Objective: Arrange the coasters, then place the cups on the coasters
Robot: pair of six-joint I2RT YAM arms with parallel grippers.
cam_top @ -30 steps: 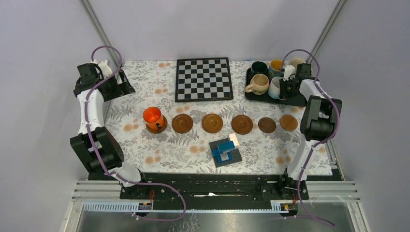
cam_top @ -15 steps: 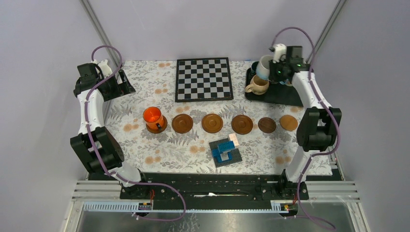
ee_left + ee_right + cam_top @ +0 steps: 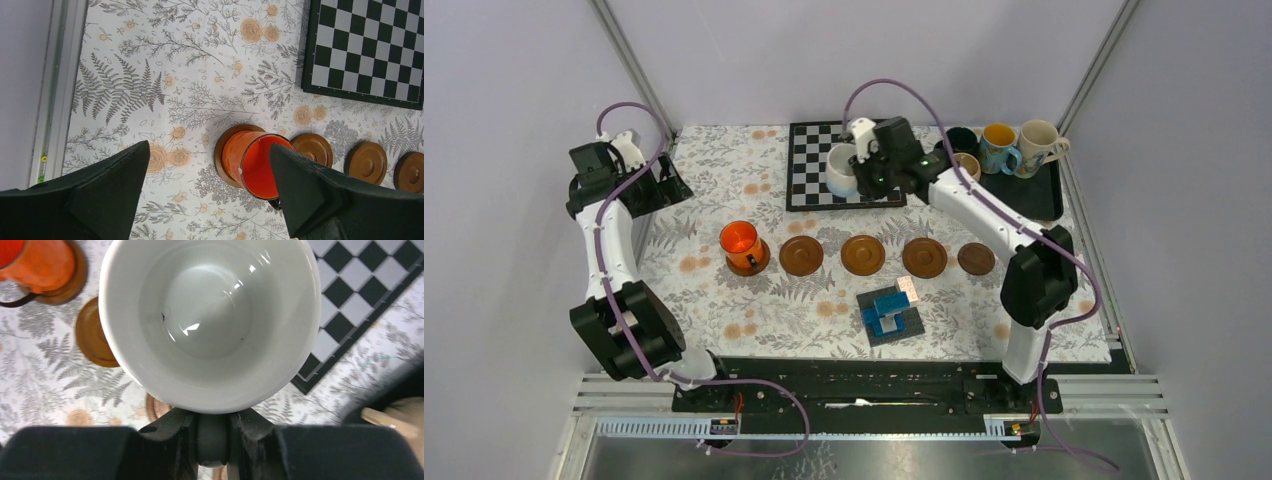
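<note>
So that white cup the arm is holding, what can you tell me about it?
The white cup is a round, glossy mug, ceramic by the look, empty, with a tiny dark speck on its inner wall. It is upright, mouth up, seemingly held in the air over the near half of the chessboard. The right arm's jaws are shut on its handle.

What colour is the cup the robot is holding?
The cup is white with a pale blue lower part; the top external view shows it best.
</note>
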